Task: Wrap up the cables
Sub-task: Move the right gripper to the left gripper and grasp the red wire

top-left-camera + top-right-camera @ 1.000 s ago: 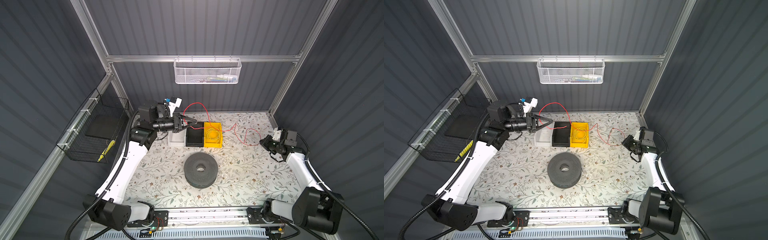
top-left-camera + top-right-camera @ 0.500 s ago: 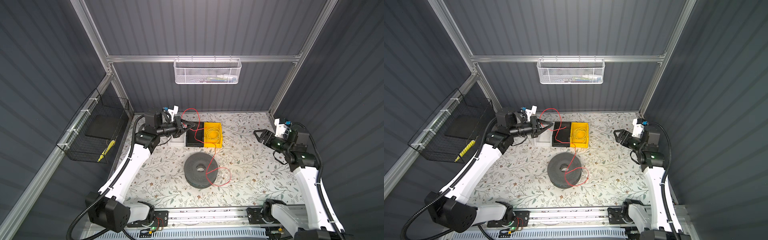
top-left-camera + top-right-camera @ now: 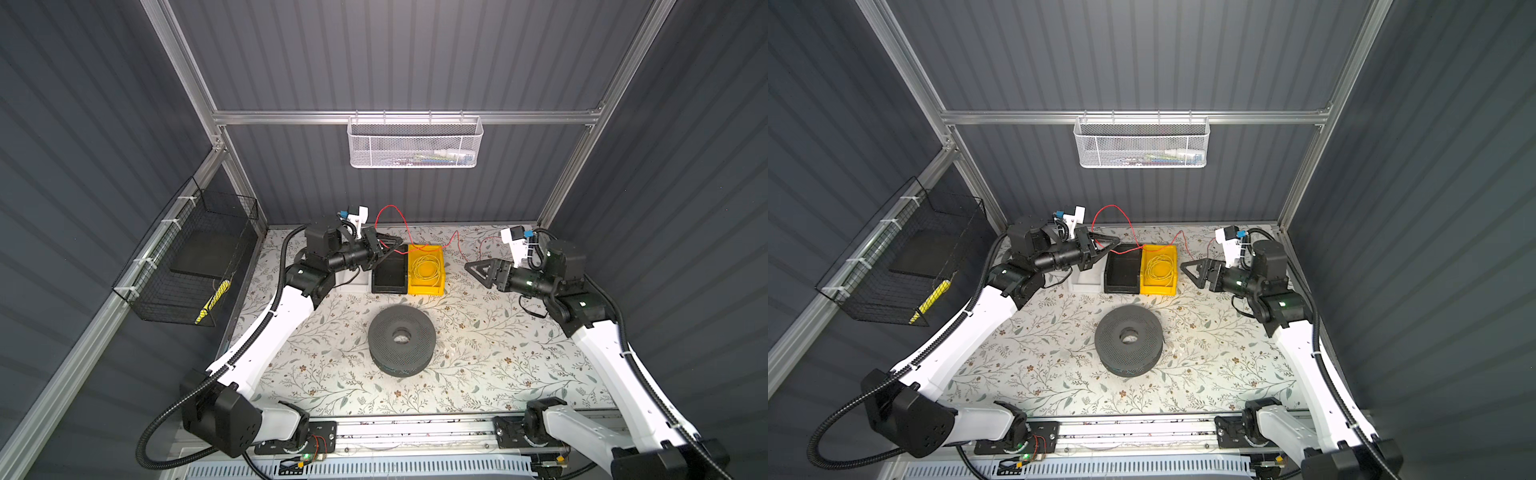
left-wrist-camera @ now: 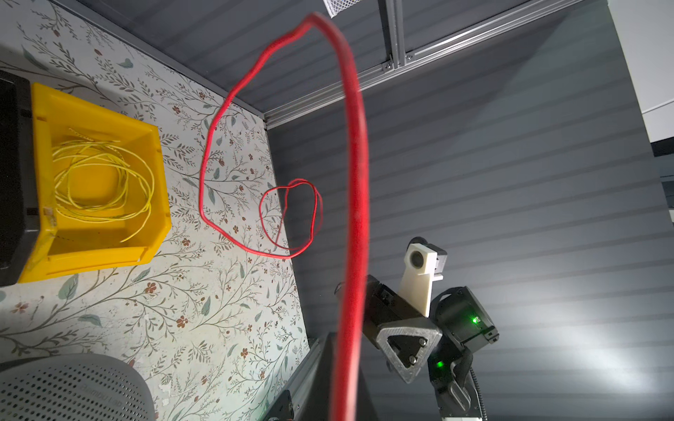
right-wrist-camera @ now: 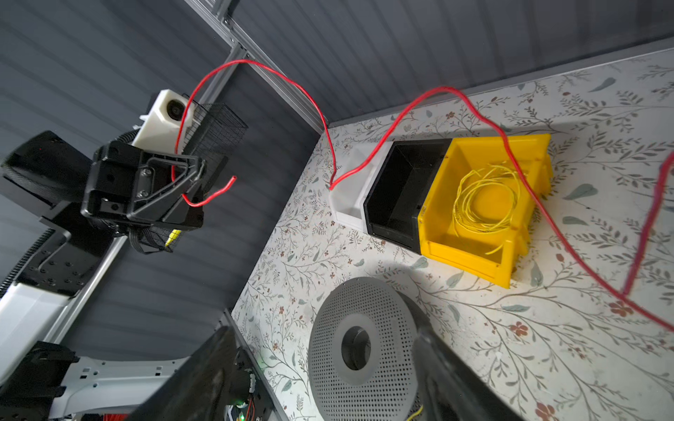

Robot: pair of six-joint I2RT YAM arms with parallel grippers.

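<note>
The left tool [image 3: 397,243] is clamping one end of the red cable [image 4: 357,182] above the bins. The cable is arching over the yellow bin [image 3: 426,291] and trailing rightward to a loose coil hanging in the air near the right tool. The right tool [image 3: 473,268], jaws apart and empty, is sitting nearest that coil, just in front of it.

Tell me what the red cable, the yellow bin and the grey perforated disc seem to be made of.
The red cable looks like plastic-coated wire, smooth, slightly shiny: it springs into self-standing loops. The yellow bin looks like rigid moulded plastic, semi-gloss: uniform colour, crisp rims. The perforated disc is probably matte dark-grey plastic, possibly painted metal: even rows of small holes, no shine.
</note>
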